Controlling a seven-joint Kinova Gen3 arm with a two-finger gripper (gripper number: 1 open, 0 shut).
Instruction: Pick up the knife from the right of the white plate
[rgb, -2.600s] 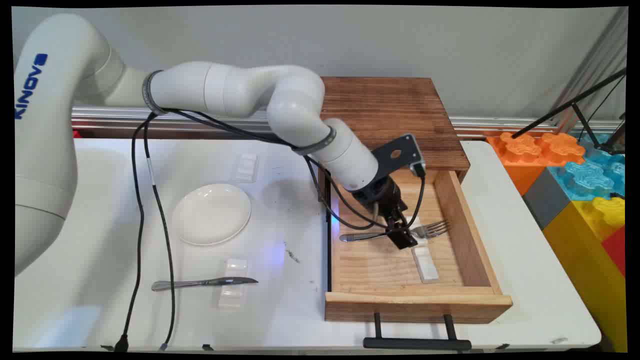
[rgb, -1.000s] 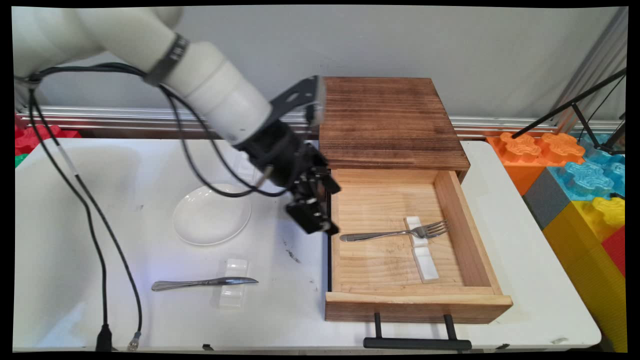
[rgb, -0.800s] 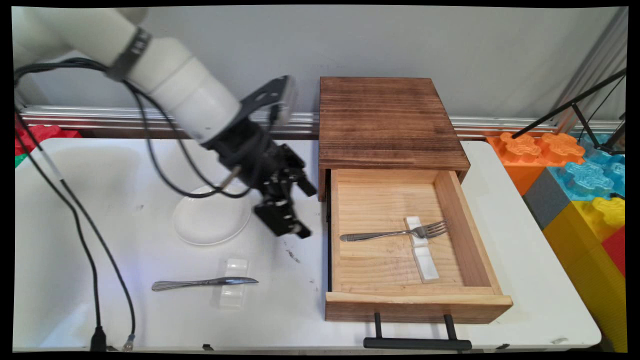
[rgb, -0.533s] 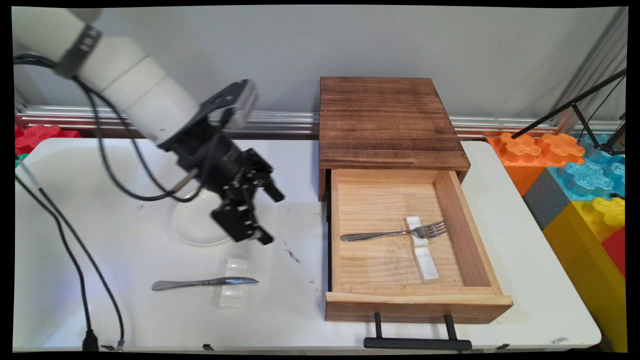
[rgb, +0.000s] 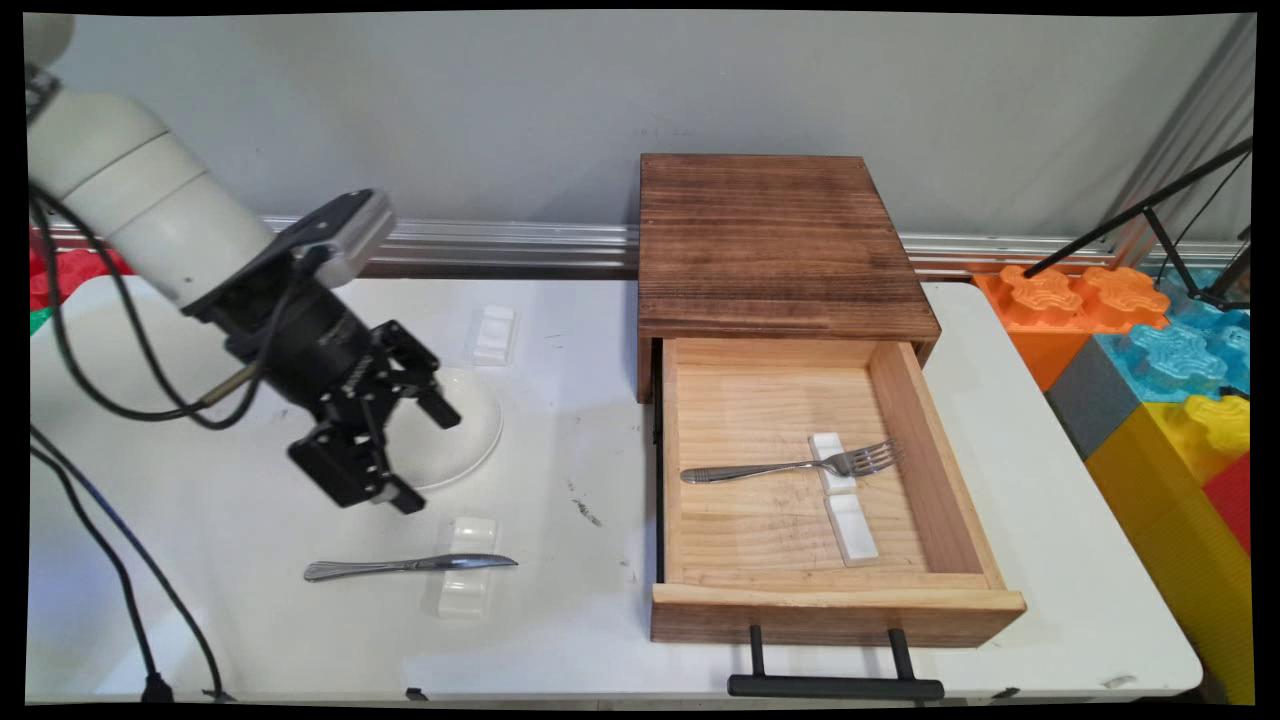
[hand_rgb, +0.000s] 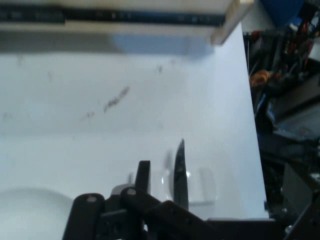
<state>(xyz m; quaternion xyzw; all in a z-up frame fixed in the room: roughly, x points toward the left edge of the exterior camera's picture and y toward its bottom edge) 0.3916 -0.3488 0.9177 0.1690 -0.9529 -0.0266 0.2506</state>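
- The white arm (rgb: 140, 215) slants down from the upper left, black cables (rgb: 90, 400) hanging from it.
- The black end effector (rgb: 420, 455) tilts down and rightward, fingers spread apart, holding nothing.

— What's nearest the gripper (rgb: 422, 462)?
— A glossy white plate (rgb: 455, 430) just behind its matt black fingers, and a shiny metal knife (rgb: 410, 566) below, across a smooth white plastic rest (rgb: 467, 580).
— Farther off?
— A pale, raw-looking wooden drawer (rgb: 830, 600) under a dark, rough-grained box (rgb: 780, 240); inside, a polished metal fork (rgb: 790, 466).
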